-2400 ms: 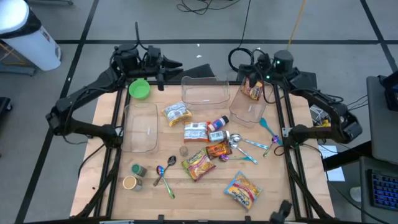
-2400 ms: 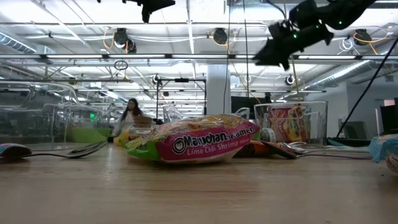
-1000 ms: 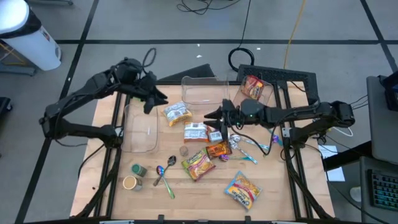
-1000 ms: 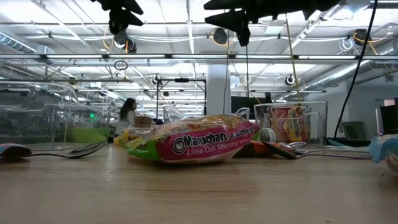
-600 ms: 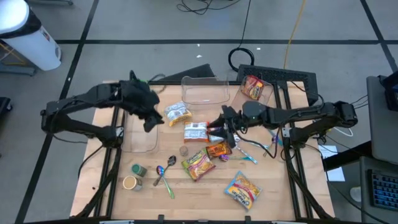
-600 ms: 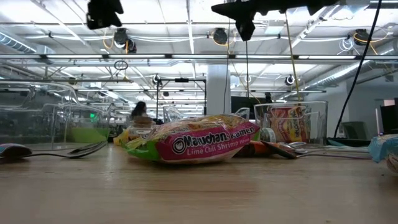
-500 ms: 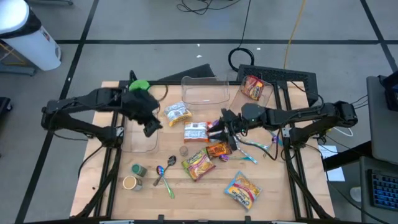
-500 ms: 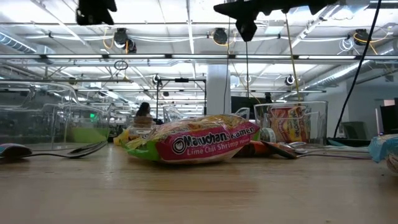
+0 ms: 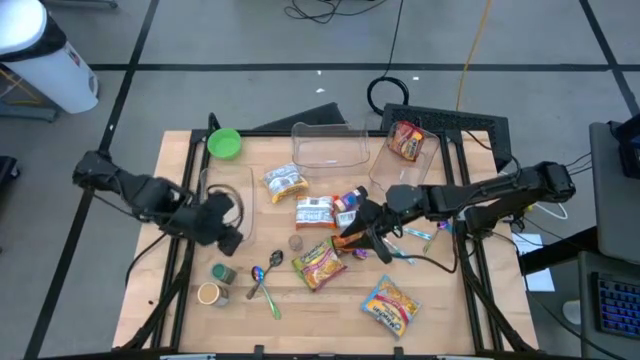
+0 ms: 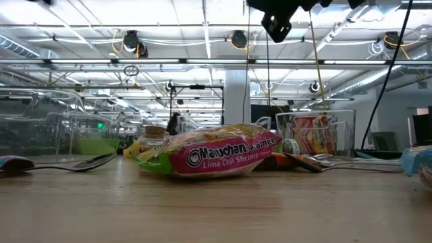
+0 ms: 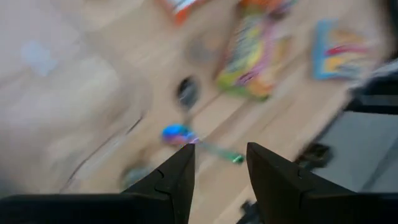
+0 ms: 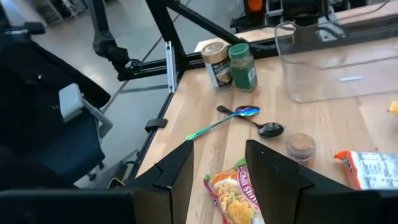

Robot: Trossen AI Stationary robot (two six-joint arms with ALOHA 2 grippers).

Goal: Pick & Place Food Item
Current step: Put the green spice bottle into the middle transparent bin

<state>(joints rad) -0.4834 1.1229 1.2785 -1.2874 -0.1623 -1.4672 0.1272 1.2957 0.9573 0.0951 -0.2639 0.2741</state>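
Several food packets lie flat on the wooden table: a pink-and-green ramen packet [image 9: 318, 265] [image 10: 209, 156] [image 12: 233, 196], a blue-and-yellow packet [image 9: 390, 305], and two white packets [image 9: 284, 182] [image 9: 314, 211]. A red-and-yellow packet [image 9: 405, 141] stands inside the right clear container [image 9: 400, 172]. My right gripper [image 9: 352, 234] [image 12: 219, 160] hangs open above the table's middle, just beyond the ramen packet, with nothing between its fingers. My left gripper [image 9: 230, 238] [image 11: 221, 165] hangs open over the near end of the left clear container [image 9: 226, 195], pointing steeply down and also empty.
A third clear container [image 9: 329, 147] stands at the far middle, with a green bowl [image 9: 224, 144] at the far left. Two small jars [image 9: 222, 273] [image 9: 209, 293], an iridescent spoon and a dark spoon lie near left. More spoons [image 9: 410, 232] lie at the right.
My left gripper has swung from beside the green bowl toward the table's near edge, along the left container, rolling its wrist and sinking a lot. My right gripper has drifted toward the near edge, from over the right clear container to above the orange packet. The packets have stayed put.
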